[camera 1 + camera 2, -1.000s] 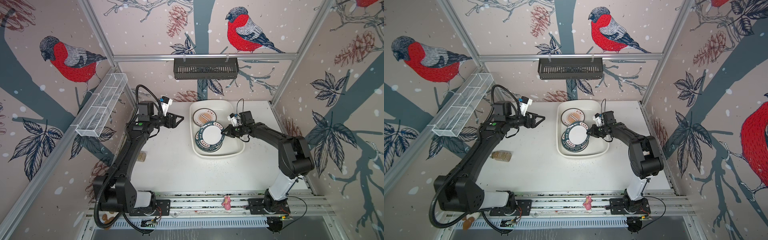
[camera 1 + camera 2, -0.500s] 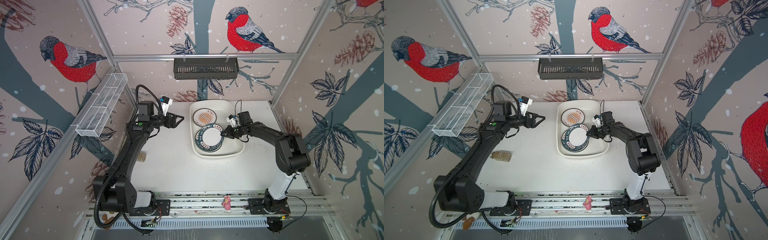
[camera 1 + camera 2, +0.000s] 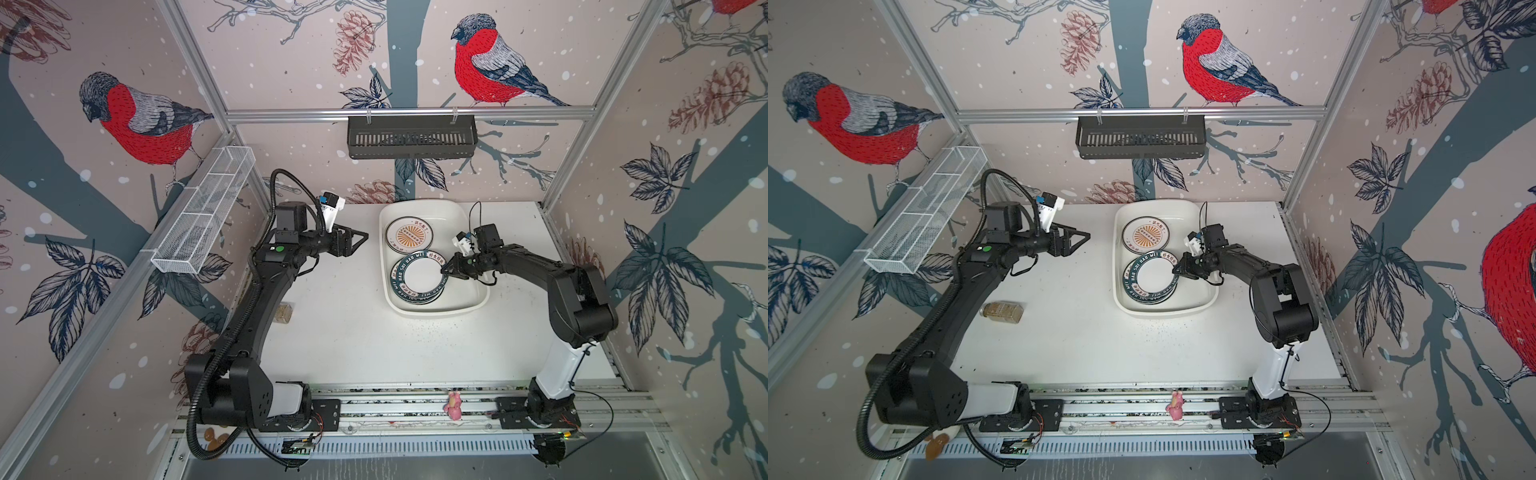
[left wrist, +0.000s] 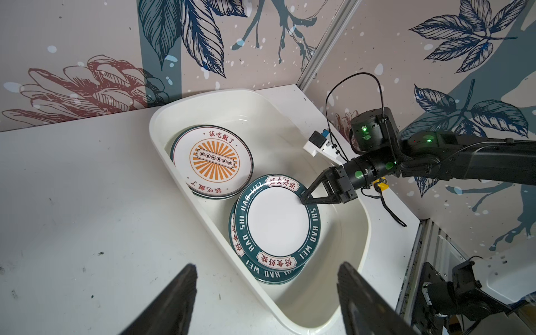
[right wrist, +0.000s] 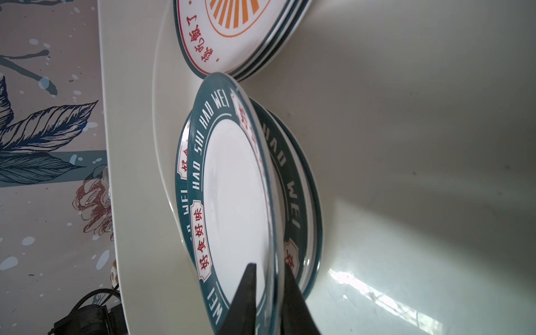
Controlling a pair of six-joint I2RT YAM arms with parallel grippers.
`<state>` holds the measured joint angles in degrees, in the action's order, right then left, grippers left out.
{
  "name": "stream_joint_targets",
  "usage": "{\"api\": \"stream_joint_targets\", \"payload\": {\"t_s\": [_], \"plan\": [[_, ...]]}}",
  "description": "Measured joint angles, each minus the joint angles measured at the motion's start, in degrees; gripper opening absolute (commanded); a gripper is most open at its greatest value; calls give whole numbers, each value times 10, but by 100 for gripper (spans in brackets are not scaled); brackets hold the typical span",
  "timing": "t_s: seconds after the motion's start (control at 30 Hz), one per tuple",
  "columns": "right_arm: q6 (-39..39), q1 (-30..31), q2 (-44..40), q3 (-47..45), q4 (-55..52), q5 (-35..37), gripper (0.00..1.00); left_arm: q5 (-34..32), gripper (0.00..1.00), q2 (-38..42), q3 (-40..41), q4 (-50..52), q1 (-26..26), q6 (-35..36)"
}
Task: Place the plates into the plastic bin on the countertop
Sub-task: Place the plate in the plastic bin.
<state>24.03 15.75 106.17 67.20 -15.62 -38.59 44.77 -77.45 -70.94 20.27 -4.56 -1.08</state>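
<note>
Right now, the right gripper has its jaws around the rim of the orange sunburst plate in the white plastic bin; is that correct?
Not quite. The right gripper has its jaws around the rim of the top green-rimmed plate, not the orange sunburst plate, which lies beside that stack in the white plastic bin. The left wrist view shows this.
</note>
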Motion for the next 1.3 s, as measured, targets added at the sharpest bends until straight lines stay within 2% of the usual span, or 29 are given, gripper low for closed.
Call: {"api": "stream_joint_targets", "payload": {"t_s": [0.3, 1.3], "plan": [[-2, 1, 1, 0, -4, 13, 24, 1, 76, 3, 1, -1, 0, 0], [-4, 10, 2, 0, -10, 37, 33, 6, 77, 10, 9, -4, 0, 0]]}}
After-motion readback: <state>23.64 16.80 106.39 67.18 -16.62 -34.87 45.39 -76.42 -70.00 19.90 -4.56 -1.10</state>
